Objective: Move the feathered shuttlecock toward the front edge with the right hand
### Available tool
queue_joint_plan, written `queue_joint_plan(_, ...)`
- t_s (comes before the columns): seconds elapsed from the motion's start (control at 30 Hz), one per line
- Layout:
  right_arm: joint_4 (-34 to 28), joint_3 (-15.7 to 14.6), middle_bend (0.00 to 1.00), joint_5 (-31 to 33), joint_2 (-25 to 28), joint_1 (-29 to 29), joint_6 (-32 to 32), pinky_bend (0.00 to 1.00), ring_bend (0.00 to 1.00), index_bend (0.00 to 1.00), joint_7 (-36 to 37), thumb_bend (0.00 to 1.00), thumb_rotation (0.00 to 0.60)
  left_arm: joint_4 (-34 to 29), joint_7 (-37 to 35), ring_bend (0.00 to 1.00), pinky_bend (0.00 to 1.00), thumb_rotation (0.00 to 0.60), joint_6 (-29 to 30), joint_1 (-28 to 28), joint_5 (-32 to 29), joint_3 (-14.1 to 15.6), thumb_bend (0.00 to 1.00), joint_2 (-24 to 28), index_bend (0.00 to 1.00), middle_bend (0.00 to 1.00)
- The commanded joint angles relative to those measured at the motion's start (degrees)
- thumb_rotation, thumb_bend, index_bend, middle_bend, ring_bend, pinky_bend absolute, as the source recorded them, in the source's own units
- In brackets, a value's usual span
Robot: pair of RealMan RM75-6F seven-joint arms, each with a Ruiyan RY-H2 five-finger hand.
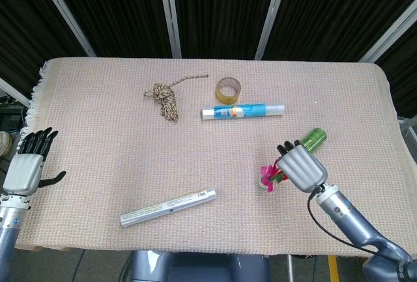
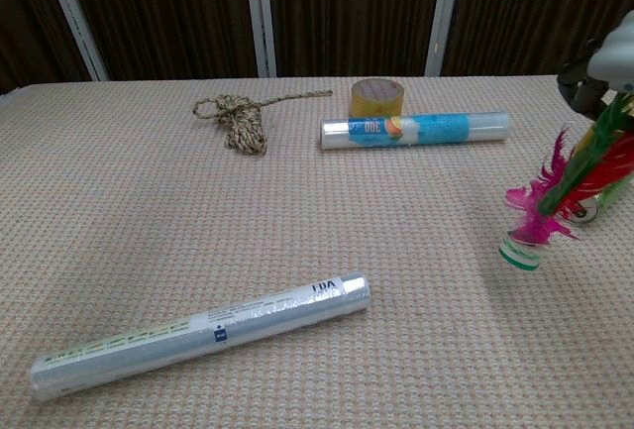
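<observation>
rope [image 1: 165, 99] left of tape roll [image 1: 229, 88] | tube [image 1: 242, 111] before tape | foil roll [image 1: 168, 208] near front

Rope [image 1: 165, 98], tape [image 1: 228, 88], rolls [image 1: 242, 111], can [image 1: 312, 139].

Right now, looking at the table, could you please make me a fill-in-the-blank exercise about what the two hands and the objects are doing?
1. The feathered shuttlecock is held by the ____ hand.
2. The left hand, beside the table's edge, holds ____.
3. The yellow tape roll lies just behind the tube with the ____ label.
4. The shuttlecock's green base points ____, toward the cloth.

Missing words: right; nothing; blue; downward
</observation>
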Motion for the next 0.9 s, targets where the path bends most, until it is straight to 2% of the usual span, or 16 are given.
queue_joint_plan(0.03,-2.40,-1.43,0.42,-0.60,1.32,-2.24,1.75,0.66,0.41,0.78,-2.03,0.35,0.600,-0.06,-0.79,0.00,0.00,0.600,-0.02,-0.06,0.33,0.20,0.19,0.20,0.00,0.00)
queue_joint_plan(0.2,-3.38,-3.02,0.42,-2.14,0.64,-4.43,2.72,0.66,0.40,0.78,-2.77,0.35,0.600,-0.05,-1.51,0.00,0.00,0.600,0.24,-0.03,1.00,0.63,0.19,0.39,0.00,0.00)
queue_joint_plan(0.47,-0.26,-4.16,0.42,-4.70,-2.53,-6.61,3.61,0.66,0.40,0.78,-0.65,0.35,0.600,-0.41,-1.63,0.00,0.00,0.600,1.03,0.12,1.54,0.86,0.19,0.52,0.00,0.00)
queue_joint_plan(0.7,0.89,-4.97,0.39,-6.78,-4.04,-9.42,6.22,0.66,0.38,0.75,-2.23,0.34,0.600,-0.01,-1.81,0.00,0.00,0.600,-0.37,-0.33,1.13,1.03,0.19,0.33,0.00,0.00)
queue_joint_plan(0.8,0.80,-5.57,0.37,-7.54,-4.26,-10.89,7.54,0.66,0.36,0.71,-2.52,0.31,0.600,0.09,-2.11,0.00,0.00,0.600,-0.48,-0.39,1.13,1.07,0.19,0.36,0.00,0.00)
queue_joint_plan(0.9,0.29,-6.33,0.31,-8.55,-4.11,-12.44,9.01,0.65,0.31,0.57,-2.85,0.28,0.600,0.10,-2.44,0.00,0.00,0.600,-0.39,-0.39,1.24,1.12,0.19,0.45,0.00,0.00)
